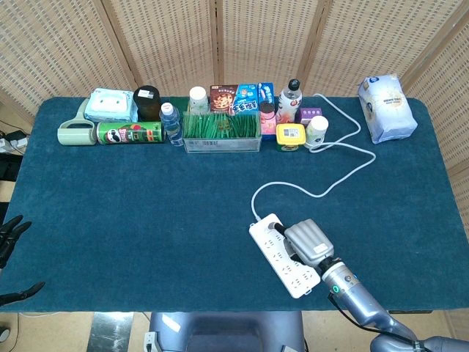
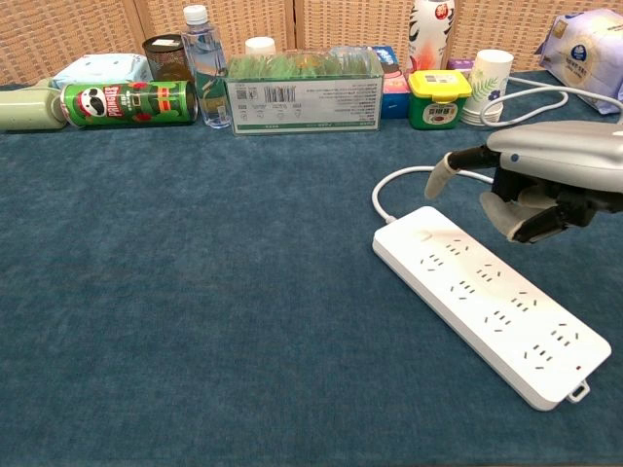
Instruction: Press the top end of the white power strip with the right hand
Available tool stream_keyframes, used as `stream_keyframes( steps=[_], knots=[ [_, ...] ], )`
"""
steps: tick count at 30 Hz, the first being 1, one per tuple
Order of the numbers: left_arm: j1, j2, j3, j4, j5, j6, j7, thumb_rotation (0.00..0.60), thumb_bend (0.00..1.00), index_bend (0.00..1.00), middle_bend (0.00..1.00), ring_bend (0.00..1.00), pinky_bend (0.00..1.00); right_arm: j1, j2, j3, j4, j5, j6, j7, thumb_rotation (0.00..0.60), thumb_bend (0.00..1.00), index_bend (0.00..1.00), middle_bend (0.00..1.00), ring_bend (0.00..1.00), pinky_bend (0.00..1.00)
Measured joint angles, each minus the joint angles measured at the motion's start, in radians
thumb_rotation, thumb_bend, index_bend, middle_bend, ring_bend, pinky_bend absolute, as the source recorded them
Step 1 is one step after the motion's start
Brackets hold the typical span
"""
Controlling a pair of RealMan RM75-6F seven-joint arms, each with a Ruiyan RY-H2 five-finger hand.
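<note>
Two hands | right hand [image 2: 545, 185] fingers apart, above power strip [image 2: 487, 297] | cord [image 1: 322, 192] behind | left hand [image 1: 11, 235] unclear

Desk [image 1: 132, 213] inventory, as counted:
- power strip [image 1: 275, 257]: 1, with 1 cord [image 1: 322, 192]
- chip can [image 1: 130, 133]: 1
- water bottle [image 1: 171, 123]: 1
- tall white bottle [image 1: 291, 95]: 1
- clear grass box [image 1: 221, 132]: 1
- yellow-lidded jar [image 1: 290, 136]: 1
- paper cup [image 1: 316, 131]: 1
- wipes pack [image 1: 111, 105]: 1
- white bag [image 1: 386, 107]: 1
- dark jar [image 1: 146, 101]: 1
- snack cartons behind the grass box: uncertain, partly hidden

Robot hands: 2, right [image 1: 309, 243] and left [image 1: 10, 233].
</note>
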Motion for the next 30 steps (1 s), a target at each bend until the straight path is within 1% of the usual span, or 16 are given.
stream_keyframes(
  steps=[7, 11, 15, 20, 30],
  knots=[
    [-0.009, 0.002, -0.003, -0.004, -0.013, -0.019, 0.001, 0.600, 0.11, 0.00, 0.00, 0.00, 0.02, 0.055, -0.064, -0.001, 0.019, 0.109, -0.005, -0.128, 0.600, 0.85, 0.24, 0.91, 1.00, 1.00],
    [-0.009, 0.004, -0.002, -0.002, -0.012, -0.020, -0.004, 0.600, 0.11, 0.00, 0.00, 0.00, 0.02, 0.080, -0.093, -0.018, 0.034, 0.156, 0.010, -0.206, 0.600, 0.85, 0.25, 0.91, 1.00, 1.00],
    [-0.010, 0.005, -0.001, -0.002, -0.008, -0.022, -0.004, 0.600, 0.11, 0.00, 0.00, 0.00, 0.02, 0.100, -0.117, -0.037, 0.047, 0.208, 0.034, -0.258, 0.600, 0.85, 0.25, 0.91, 1.00, 1.00],
    [-0.011, 0.004, 0.000, -0.002, -0.008, -0.023, -0.001, 0.600, 0.11, 0.00, 0.00, 0.00, 0.02, 0.116, -0.123, -0.056, 0.046, 0.233, 0.059, -0.272, 0.600, 0.85, 0.26, 0.91, 1.00, 1.00],
    [-0.009, 0.005, 0.000, -0.004, -0.005, -0.020, -0.003, 0.600, 0.11, 0.00, 0.00, 0.00, 0.02, 0.133, -0.122, -0.072, 0.044, 0.246, 0.077, -0.270, 0.600, 0.85, 0.27, 0.91, 1.00, 1.00]
  ],
)
